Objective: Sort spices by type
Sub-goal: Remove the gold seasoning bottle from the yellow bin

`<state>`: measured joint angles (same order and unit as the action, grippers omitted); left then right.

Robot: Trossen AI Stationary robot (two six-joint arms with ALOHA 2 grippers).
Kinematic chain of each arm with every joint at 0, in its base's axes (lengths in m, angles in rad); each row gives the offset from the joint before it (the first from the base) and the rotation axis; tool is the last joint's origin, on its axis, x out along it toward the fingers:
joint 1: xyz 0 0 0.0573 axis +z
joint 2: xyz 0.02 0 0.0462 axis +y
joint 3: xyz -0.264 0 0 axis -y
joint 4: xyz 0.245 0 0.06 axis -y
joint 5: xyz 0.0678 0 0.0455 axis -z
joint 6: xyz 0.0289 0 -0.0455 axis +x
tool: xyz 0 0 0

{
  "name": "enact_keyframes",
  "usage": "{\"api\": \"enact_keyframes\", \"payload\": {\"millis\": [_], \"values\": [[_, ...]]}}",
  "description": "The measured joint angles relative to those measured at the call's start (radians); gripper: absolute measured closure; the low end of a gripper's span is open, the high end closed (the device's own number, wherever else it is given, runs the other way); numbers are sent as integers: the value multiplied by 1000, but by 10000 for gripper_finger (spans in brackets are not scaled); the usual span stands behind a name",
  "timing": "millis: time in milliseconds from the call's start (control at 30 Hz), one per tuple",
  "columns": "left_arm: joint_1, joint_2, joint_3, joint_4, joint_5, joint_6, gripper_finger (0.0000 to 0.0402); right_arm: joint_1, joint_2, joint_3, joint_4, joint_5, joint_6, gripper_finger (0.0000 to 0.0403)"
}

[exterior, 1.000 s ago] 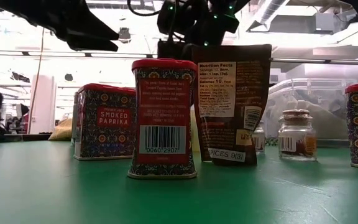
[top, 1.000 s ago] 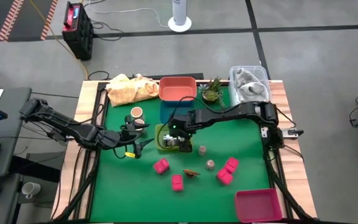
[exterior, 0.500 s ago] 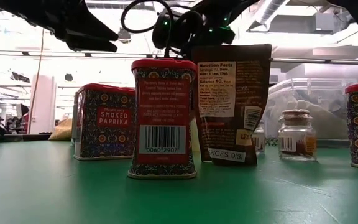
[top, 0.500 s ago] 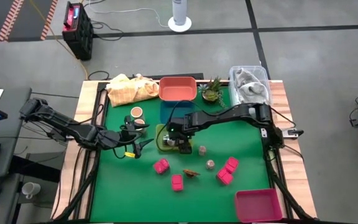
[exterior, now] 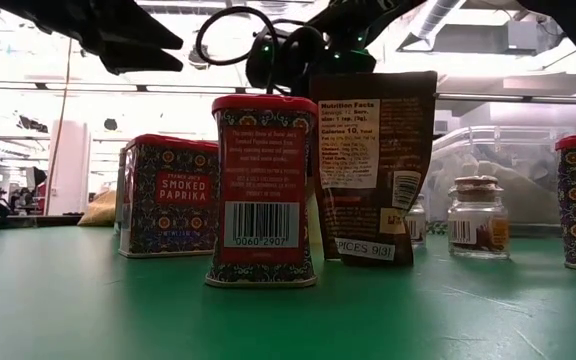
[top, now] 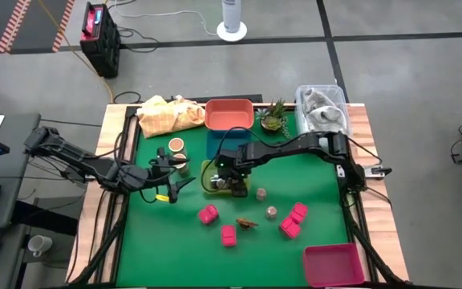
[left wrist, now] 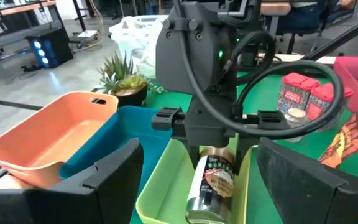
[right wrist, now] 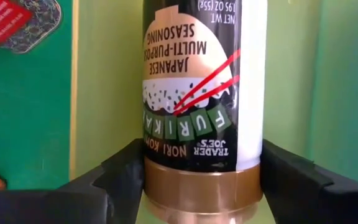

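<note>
A furikake jar (right wrist: pixel 204 93) with a bronze cap lies on its side in the yellow-green tray (top: pixel 208 178); my right gripper (top: pixel 233 183) stands over it, shut on it. My left gripper (top: pixel 175 178) hovers open, left of that tray, holding nothing. On the green mat stand several pink-red paprika tins (top: pixel 208 213) (exterior: pixel 264 190), a brown spice pouch (top: pixel 247 223) (exterior: pixel 373 165) and small glass jars (top: pixel 271 212) (exterior: pixel 478 215). Two tan-lidded jars (top: pixel 176 145) stand near the far left. My right gripper pinches the furikake jar between its two fingers (right wrist: pixel 120 177) at the cap end, where the label meets the bronze cap (right wrist: pixel 166 171). The fingers come steeply from above and lie across the jar. The jar lies along the yellow-green tray's floor (left wrist: pixel 166 199).
An orange tray (top: pixel 229 114) and a blue tray (top: pixel 217 144) sit behind the green one; a pink tray (top: pixel 333 263) is at the near right. A yellow cloth (top: pixel 167 116), a small plant (top: pixel 273 117) and a clear tub (top: pixel 322 107) line the far edge.
My right gripper has sunk toward the yellow-green tray, down around the lying jar. The tins, pouch and small jars on the mat stand as before.
</note>
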<state>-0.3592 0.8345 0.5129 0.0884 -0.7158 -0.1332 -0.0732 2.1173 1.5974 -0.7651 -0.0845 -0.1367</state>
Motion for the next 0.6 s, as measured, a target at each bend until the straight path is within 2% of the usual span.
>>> {"api": "enact_keyframes", "payload": {"millis": [167,367,467,600], "values": [[0,-22,0,-35,0,-24,105,-2,-9,13,-48,42,-17,112],[3,-12,0,-80,0,-76,105,-2,-7,120,-183,122,-61,114],[14,5,0,-77,1,-90,105,-1,-9,169,-230,194,-131,114],[39,24,0,-80,0,-132,105,18,-9,197,-264,350,-261,114]]}}
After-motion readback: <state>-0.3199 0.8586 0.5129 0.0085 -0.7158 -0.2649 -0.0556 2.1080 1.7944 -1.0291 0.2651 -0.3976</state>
